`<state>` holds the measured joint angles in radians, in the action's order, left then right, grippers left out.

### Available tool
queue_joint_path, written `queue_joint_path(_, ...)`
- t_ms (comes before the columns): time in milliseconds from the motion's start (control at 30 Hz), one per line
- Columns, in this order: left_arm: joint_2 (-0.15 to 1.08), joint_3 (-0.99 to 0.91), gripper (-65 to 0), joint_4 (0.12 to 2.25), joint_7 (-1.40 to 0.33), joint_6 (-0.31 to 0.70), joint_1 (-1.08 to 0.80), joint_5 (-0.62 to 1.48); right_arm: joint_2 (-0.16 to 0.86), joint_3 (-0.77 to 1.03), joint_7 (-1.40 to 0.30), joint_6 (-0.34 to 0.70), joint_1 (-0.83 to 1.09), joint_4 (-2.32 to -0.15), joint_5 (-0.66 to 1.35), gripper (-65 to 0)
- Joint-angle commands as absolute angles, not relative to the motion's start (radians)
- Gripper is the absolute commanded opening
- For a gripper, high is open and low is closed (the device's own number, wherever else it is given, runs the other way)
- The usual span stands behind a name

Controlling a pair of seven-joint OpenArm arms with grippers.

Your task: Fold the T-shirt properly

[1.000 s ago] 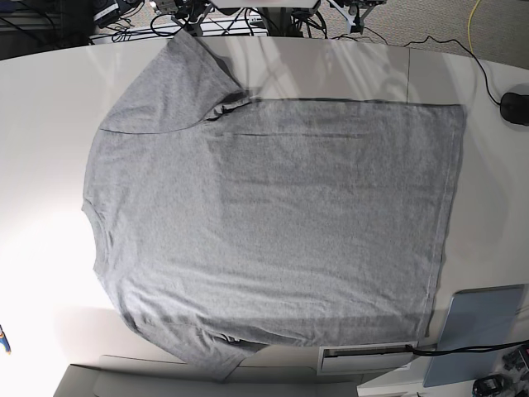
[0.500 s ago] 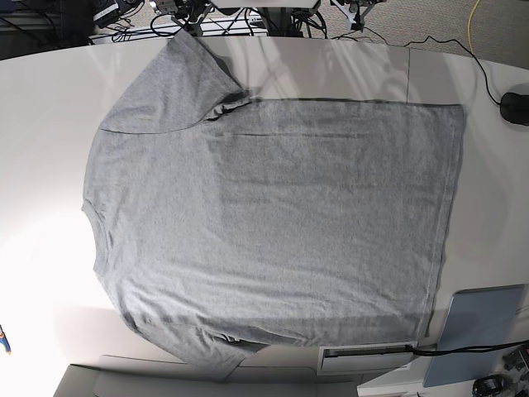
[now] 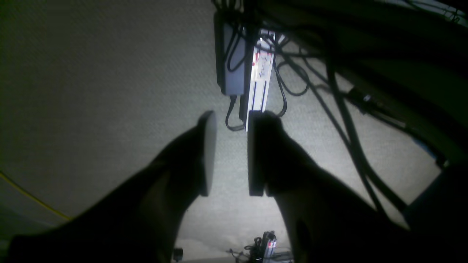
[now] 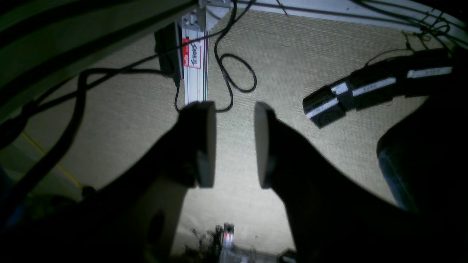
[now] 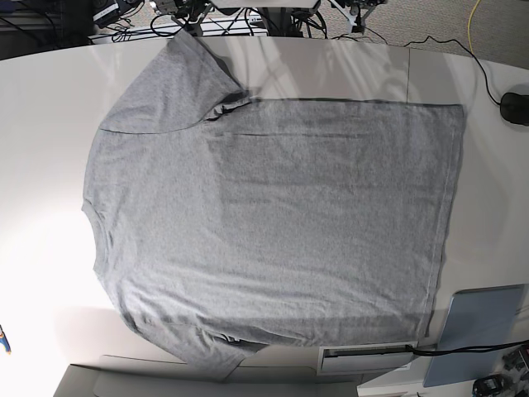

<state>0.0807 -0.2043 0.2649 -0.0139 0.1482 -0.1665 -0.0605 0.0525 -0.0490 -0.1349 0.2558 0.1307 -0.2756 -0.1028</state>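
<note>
The big heather-grey cotton T-shirt (image 5: 273,223) lies flat, unfolded, on the white table (image 5: 41,124); every fold apparently remains, my left gripper (image 3: 226,153) and right gripper (image 4: 234,144) narrowly parted, empty.

A big white table (image 5: 50,107) is covered mostly by the grey T-shirt (image 5: 273,215), spread flat, collar toward the left edge.

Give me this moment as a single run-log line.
T-shirt: flat on table, unfolded | left gripper: open, off table | right gripper: open, off table | fold: not started
</note>
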Motion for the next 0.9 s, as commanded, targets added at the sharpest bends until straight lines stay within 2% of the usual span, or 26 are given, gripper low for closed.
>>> queue_joint_path(0, 0.086, -0.204, -48.2, 0.28, -0.038, 0.154, -0.176, -0.06, 0.059, -0.052, -0.145, 0.261, 0.136, -0.28, -0.097, -46.5)
queue_joint_path(200, 0.086, -0.204, -48.2, 0.42, -0.062, 0.161, -0.272, -0.052, 0.064, -0.052, -0.153, 0.262, 0.172, -0.3, -0.097, -46.5)
queue_joint_path(367, 0.086, -0.204, -48.2, 0.612, -0.098, 0.232, -0.404, -0.047, 0.08, -0.052, -0.168, 0.264, 0.268, -0.427, -0.098, -46.5)
queue_joint_path(633, 0.141, -0.204, -48.2, 0.986, -0.221, 0.253, -0.637, 0.038, 0.148, -0.052, -0.24, 0.303, 0.524, -0.81, -0.089, -46.5)
queue_joint_path(700, 0.178, -0.204, -48.2, 1.082, -0.233, 0.29, -0.704, 0.075, 0.181, -0.052, -0.253, 0.327, 0.602, -0.925, -0.051, -46.5)
queue_joint_path(867, 0.277, -0.204, -48.2, 1.337, -0.234, 0.288, -0.883, 0.09, 0.289, -0.051, -0.303, 0.386, 0.796, -1.231, 0.046, -46.5)
